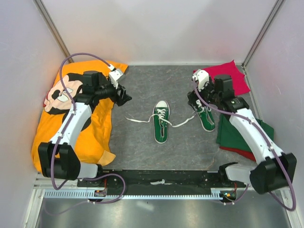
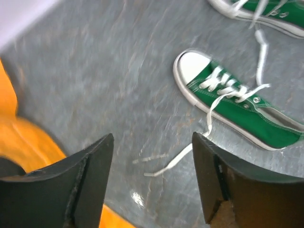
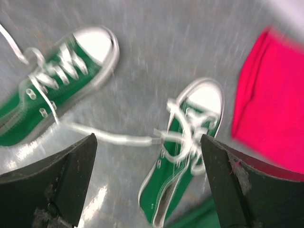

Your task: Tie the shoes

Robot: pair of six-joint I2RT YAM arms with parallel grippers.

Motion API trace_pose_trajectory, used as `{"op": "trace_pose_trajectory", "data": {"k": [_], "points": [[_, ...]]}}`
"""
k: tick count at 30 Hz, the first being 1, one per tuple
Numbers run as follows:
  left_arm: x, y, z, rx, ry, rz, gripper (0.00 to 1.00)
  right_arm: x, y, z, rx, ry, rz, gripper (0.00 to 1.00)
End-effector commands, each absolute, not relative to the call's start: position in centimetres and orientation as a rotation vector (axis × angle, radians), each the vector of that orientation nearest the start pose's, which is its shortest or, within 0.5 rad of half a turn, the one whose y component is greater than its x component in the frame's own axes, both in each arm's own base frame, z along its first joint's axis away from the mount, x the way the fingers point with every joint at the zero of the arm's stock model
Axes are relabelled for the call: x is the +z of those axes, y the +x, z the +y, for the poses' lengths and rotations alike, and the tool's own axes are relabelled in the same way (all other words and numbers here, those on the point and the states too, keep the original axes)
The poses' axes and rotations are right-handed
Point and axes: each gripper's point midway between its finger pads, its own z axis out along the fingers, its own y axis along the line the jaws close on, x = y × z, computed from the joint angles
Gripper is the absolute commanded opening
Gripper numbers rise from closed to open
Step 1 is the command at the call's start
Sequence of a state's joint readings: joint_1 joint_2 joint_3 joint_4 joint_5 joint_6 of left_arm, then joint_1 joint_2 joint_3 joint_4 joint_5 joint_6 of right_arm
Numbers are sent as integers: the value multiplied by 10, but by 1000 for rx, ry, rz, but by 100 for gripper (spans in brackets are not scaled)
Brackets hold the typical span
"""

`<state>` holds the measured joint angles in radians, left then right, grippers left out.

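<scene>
Two small green shoes with white toe caps lie on the grey mat. The middle shoe [image 1: 161,122] [image 2: 237,102] [image 3: 57,80] has its white laces [image 1: 135,119] trailing loose to the left and right. The right shoe [image 1: 205,117] [image 3: 190,142] [image 2: 266,14] carries a bunch of lace over its tongue. My left gripper [image 1: 124,97] [image 2: 153,137] hangs open over the mat, above the loose left lace end [image 2: 166,166], holding nothing. Over the right shoe's toe end my right gripper [image 1: 194,102] [image 3: 148,137] stands wide open and empty, with the other lace end [image 3: 118,139] lying below it.
An orange cartoon-mouse cloth [image 1: 71,118] covers the left side under the left arm. A red cloth [image 1: 230,76] [image 3: 270,104] lies at the back right, a folded green cloth [image 1: 247,135] under the right arm. Grey walls close in three sides.
</scene>
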<state>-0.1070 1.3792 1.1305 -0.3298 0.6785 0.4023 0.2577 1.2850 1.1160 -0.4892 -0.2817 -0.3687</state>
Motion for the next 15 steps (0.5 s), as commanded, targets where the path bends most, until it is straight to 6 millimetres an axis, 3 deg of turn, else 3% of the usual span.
{"op": "trace_pose_trajectory", "data": {"k": [1, 3, 4, 5, 6, 8, 9, 15], "points": [[230, 335, -171, -735, 1190, 1602, 86, 244, 344, 155, 373, -891, 1773, 98], [221, 332, -187, -720, 1369, 1501, 82, 241, 336, 164, 420, -971, 1724, 98], [206, 334, -189, -692, 1400, 1569, 79, 238, 327, 172, 483, -1023, 1707, 98], [194, 336, -205, -682, 1503, 1535, 71, 227, 326, 176, 515, -1055, 1729, 98], [183, 335, -211, -681, 1558, 1538, 68, 229, 328, 178, 522, -1086, 1725, 98], [167, 334, -226, -663, 1654, 1544, 65, 209, 329, 177, 536, -1138, 1822, 98], [148, 337, -231, -686, 1676, 1583, 64, 202, 330, 174, 532, -1149, 1860, 98], [98, 342, -260, -732, 1779, 1657, 57, 148, 326, 154, 480, -1179, 2105, 98]]}}
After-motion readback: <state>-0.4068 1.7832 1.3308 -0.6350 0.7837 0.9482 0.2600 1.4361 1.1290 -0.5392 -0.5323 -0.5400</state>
